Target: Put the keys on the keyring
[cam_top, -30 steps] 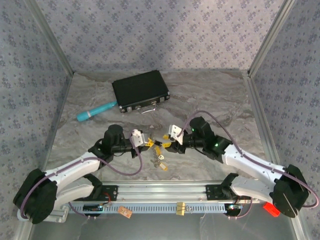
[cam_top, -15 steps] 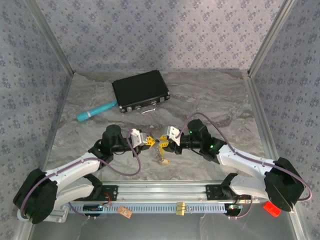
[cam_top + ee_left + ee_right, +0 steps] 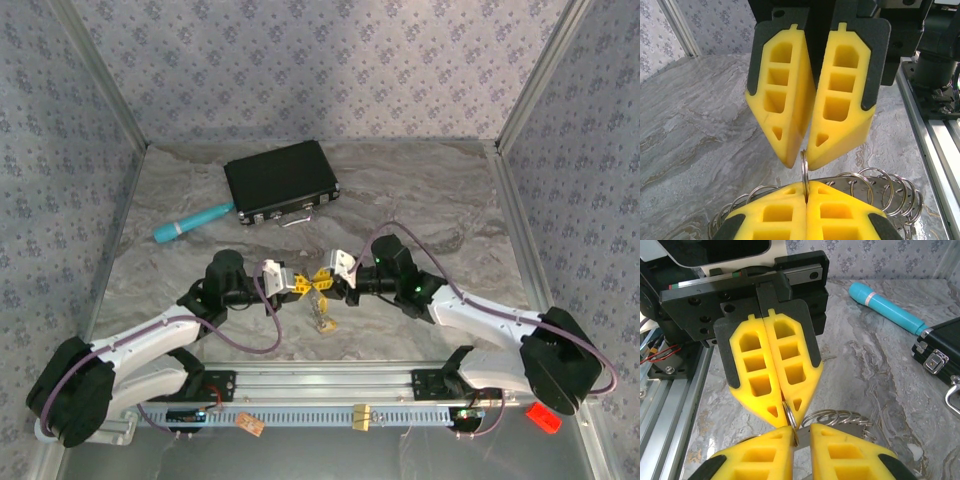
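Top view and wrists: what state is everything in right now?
Left gripper: shut on ring.
Right gripper: closing on same ring, opposite side.
Key: hanging from ring.
Case: closed.

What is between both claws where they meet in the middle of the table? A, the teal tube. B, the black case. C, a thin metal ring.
C: the left wrist view shows the thin metal ring edge-on between the tips of the left claw and the right claw, while the black case and teal tube lie untouched farther back on the table.
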You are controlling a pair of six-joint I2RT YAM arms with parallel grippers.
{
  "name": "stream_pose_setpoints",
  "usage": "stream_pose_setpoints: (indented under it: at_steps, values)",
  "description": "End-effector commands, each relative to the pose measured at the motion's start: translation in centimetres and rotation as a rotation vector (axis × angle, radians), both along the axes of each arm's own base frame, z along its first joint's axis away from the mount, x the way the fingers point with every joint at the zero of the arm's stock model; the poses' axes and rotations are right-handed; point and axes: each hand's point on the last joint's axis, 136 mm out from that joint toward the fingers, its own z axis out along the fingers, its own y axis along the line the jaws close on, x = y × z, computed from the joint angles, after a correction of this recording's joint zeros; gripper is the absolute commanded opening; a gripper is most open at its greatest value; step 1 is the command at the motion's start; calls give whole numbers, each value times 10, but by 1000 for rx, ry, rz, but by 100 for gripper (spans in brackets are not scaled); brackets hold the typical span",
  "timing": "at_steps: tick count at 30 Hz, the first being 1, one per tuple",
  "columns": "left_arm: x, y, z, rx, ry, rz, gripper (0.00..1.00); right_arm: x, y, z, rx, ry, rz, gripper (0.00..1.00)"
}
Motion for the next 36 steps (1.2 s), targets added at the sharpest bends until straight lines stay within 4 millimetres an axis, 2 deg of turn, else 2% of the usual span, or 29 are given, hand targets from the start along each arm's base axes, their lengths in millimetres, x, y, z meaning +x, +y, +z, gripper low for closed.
stream_pose_setpoints:
  at_steps: [1,3,5,8,11,13,17,21,28,32,36]
  values:
    - [-7,-6,16,-42,-46,-58,0,-2,9,18,43,-21,37,13]
    - [-7,-7,16,-42,-43,-60,0,-3,10,17,40,-15,49,9]
    - [-7,-7,17,-43,-41,-60,0,-5,11,17,36,-5,65,0]
    - [-2,-6,15,-26,-27,-36,1,-6,12,16,8,-1,75,0]
    - [2,-4,8,49,-9,-1,25,-5,8,11,-79,-24,63,0]
    - [4,-2,3,102,-12,13,30,-5,3,6,-157,-42,59,0]
    - [5,1,-1,141,-9,19,30,-4,-5,-3,-311,-84,59,0]
    - [5,-1,1,139,-12,15,26,-6,-5,-4,-396,-117,85,0]
    - [2,-1,5,129,-18,-1,23,-7,0,-7,-477,-148,113,0]
    - [1,-2,6,123,-17,-6,22,-8,6,-4,-467,-152,126,0]
    - [2,-3,8,110,-16,-6,15,-11,13,-1,-453,-154,141,0]
